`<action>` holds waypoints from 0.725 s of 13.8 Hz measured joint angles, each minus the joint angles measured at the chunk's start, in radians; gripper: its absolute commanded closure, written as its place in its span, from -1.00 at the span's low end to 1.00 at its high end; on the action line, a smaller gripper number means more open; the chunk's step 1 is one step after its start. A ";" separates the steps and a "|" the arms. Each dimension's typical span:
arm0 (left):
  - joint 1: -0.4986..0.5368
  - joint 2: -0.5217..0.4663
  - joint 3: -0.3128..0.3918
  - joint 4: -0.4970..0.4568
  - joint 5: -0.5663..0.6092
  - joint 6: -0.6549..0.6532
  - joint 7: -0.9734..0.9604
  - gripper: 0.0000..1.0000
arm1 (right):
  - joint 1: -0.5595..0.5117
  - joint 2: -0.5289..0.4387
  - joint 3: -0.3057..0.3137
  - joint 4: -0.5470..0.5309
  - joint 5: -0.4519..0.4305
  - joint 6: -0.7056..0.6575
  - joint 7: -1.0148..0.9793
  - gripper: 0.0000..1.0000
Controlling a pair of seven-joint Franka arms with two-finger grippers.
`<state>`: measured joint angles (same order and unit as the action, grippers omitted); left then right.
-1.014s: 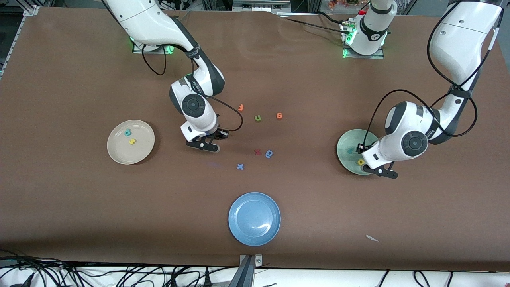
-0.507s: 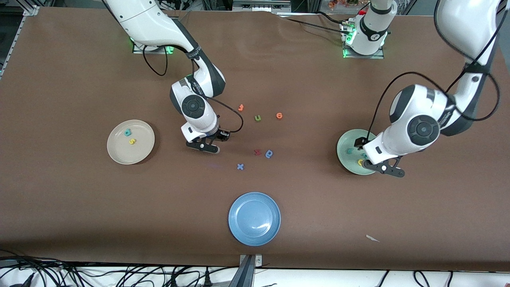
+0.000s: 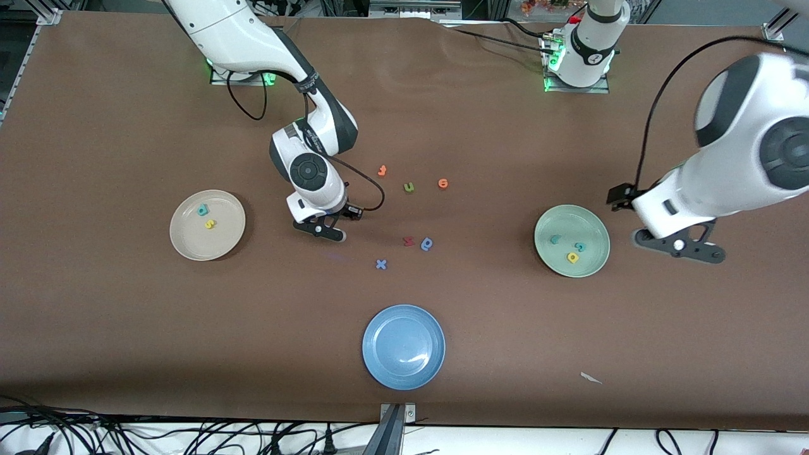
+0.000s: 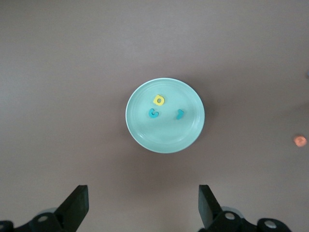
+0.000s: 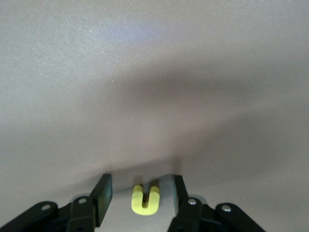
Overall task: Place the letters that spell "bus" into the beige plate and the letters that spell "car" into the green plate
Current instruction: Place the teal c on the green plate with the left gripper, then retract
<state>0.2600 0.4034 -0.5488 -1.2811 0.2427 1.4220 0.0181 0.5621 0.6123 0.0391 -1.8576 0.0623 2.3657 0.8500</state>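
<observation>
The beige plate [image 3: 215,243] holds a teal b [image 3: 203,210] and a yellow s [image 3: 210,224]. Between that plate and the loose letters, my right gripper [image 3: 319,230] is low over the table. In the right wrist view it [image 5: 142,193] is open, with a yellow u [image 5: 146,199] flat on the table between its fingers [image 5: 103,198], a gap on each side. The green plate [image 3: 588,224] holds a teal c [image 3: 555,239], a teal r [image 3: 579,246] and a yellow a [image 3: 572,257]. My left gripper [image 3: 679,245] hangs high beside it, open and empty [image 4: 142,208].
A blue plate [image 3: 403,373] sits nearest the front camera. Loose letters lie mid-table: two orange ones [image 3: 382,170] [image 3: 443,183], an olive-green u [image 3: 409,187], a red one [image 3: 408,241], a blue one [image 3: 427,244] and a blue x [image 3: 380,264]. A white scrap [image 3: 591,378] lies near the front edge.
My left gripper opened, rose and pulled away from the green plate toward its own end of the table, uncovering the plate's letters. My right gripper's fingers spread apart and it hardly moved.
</observation>
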 measured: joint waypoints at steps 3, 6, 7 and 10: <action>0.003 -0.043 0.019 0.038 -0.019 -0.036 0.061 -1.00 | 0.001 -0.008 0.000 0.000 0.000 -0.013 0.017 -0.17; -0.098 -0.079 0.182 0.035 -0.113 -0.030 0.106 -1.00 | 0.001 -0.010 0.000 -0.002 0.000 0.000 0.019 -0.17; -0.144 -0.094 0.262 0.021 -0.156 -0.007 0.112 -1.00 | 0.002 -0.011 0.000 -0.008 0.000 0.020 0.019 -0.17; -0.242 -0.196 0.411 -0.139 -0.190 0.129 0.123 -1.00 | 0.003 -0.031 0.000 -0.064 0.000 0.087 0.019 -0.17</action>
<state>0.0179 0.2074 -0.1379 -1.4198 0.0531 1.5514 0.1408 0.5649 0.5814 0.0393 -1.9213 0.0624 2.4524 0.8693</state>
